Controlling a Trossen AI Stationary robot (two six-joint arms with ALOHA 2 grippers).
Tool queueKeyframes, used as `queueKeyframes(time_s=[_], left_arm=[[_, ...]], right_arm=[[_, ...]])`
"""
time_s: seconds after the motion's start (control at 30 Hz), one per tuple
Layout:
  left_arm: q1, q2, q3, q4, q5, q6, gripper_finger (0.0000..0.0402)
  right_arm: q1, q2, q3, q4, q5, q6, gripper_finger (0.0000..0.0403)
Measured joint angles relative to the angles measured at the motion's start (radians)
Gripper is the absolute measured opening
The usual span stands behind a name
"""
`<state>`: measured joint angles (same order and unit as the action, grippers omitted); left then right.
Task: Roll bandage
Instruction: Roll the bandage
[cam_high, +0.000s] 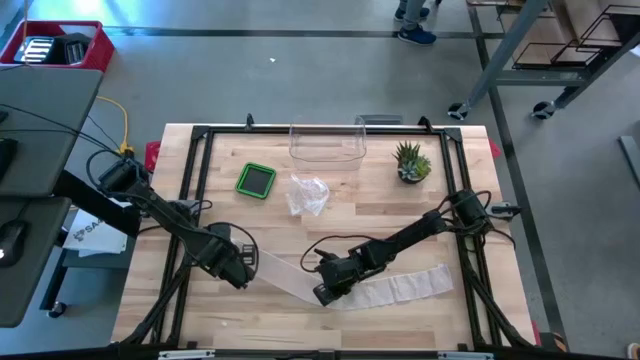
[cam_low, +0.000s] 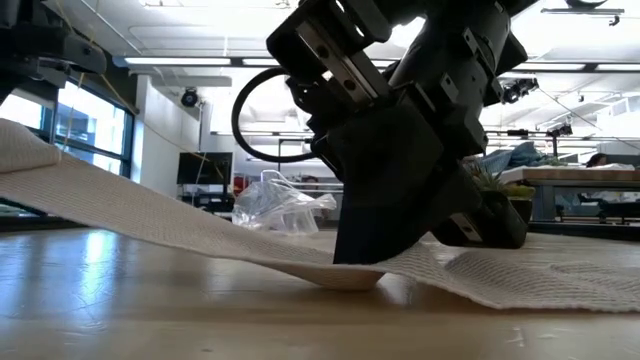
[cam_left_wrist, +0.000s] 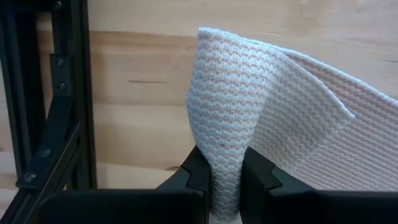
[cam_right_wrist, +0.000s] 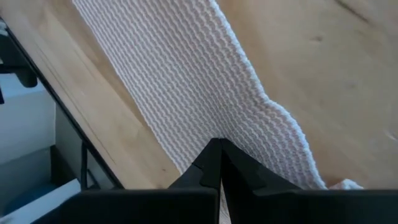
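bare wood along the table (cam_high: 250, 320) front edge, bandage (cam_high: 400, 288) strip lying mid-table, plant (cam_high: 411, 162) at back

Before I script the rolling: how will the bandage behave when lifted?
Likely floppy: the bandage sags between the left pincer and right pincer. Probably light: one pinched end stays raised. Its woven texture should resist slipping.

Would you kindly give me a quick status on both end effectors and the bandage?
Left end effector shut on bandage end, lifted. Right end effector shut, pressing bandage mid-strip to table. Bandage still unrolled. Nothing in the way.
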<state>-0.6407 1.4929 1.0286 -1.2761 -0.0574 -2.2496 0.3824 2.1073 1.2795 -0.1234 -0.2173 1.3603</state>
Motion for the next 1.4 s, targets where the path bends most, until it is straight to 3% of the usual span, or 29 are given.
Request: queueKeyframes(time_s=[0.3, 0.67, 0.83, 0.97, 1.2, 1.4], left_arm=[[-0.056, 0.000, 0.000, 0.175, 0.002, -0.050, 0.0035], [-0.180, 0.124, 0.036, 0.360, 0.162, -0.116, 0.0035], [-0.167, 0.215, 0.099, 0.272, 0.172, -0.118, 0.0035], [-0.124, 0.238, 0.102, 0.241, 0.124, -0.115, 0.0035], [-0.023, 0.243, 0.103, 0.244, -0.060, -0.067, 0.0035], [-0.026, 0.243, 0.103, 0.234, -0.039, -0.022, 0.0035]], right_arm=[[0.001, 0.007, -0.002, 0.024, -0.036, -0.018, 0.0000], [-0.015, 0.007, -0.001, 0.024, -0.022, -0.034, 0.0000], [-0.023, 0.008, -0.001, 0.035, -0.028, -0.034, 0.0000], [-0.016, 0.008, -0.001, 0.035, -0.036, -0.034, 0.0000], [0.005, 0.008, -0.001, 0.036, -0.051, -0.026, 0.0000], [0.007, 0.008, -0.001, 0.031, -0.037, -0.007, 0.0000]])
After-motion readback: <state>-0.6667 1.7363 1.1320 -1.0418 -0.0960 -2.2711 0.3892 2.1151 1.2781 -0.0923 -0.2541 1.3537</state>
